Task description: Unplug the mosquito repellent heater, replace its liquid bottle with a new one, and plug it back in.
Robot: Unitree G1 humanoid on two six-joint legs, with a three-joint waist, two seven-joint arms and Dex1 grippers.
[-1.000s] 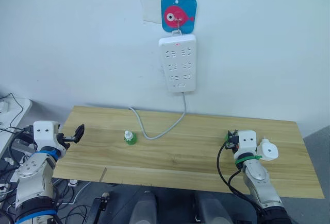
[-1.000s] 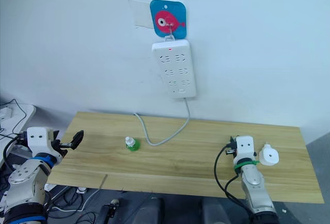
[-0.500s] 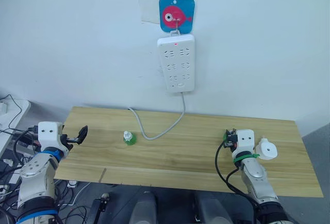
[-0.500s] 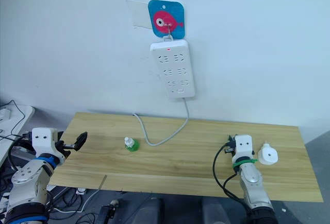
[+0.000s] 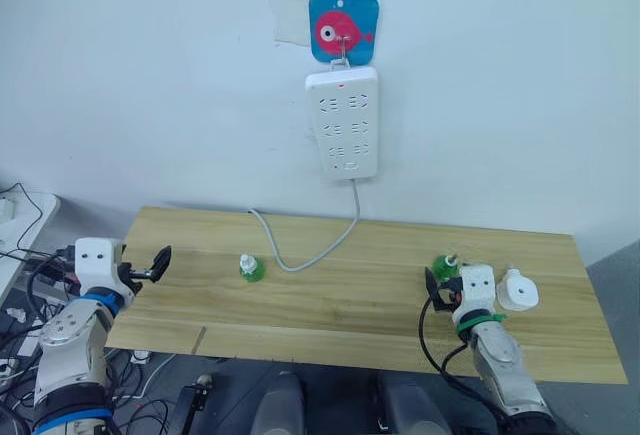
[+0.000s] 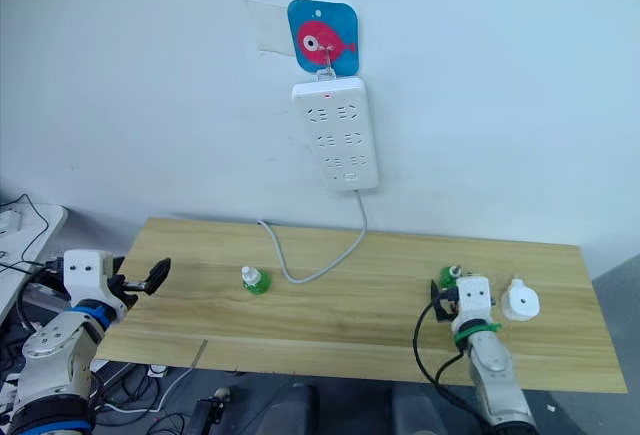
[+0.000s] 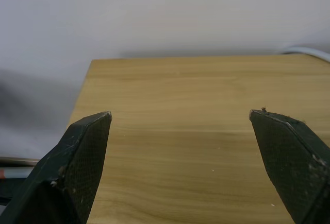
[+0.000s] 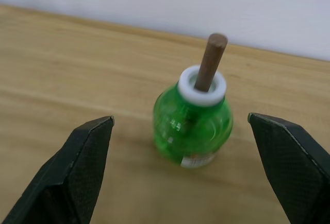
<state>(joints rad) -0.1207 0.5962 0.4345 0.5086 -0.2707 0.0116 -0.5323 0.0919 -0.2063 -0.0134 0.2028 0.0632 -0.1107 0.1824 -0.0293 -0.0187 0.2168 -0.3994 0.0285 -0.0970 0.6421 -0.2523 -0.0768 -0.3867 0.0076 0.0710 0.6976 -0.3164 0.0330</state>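
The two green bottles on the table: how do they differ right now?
The left bottle has a white cap; the right bottle is uncapped, a brown wick sticking out of its white collar. The left bottle stands alone near the power strip's cable, with no gripper by it; the right bottle sits just ahead of the open right gripper, near the heater. Both are small, green and upright on the table.
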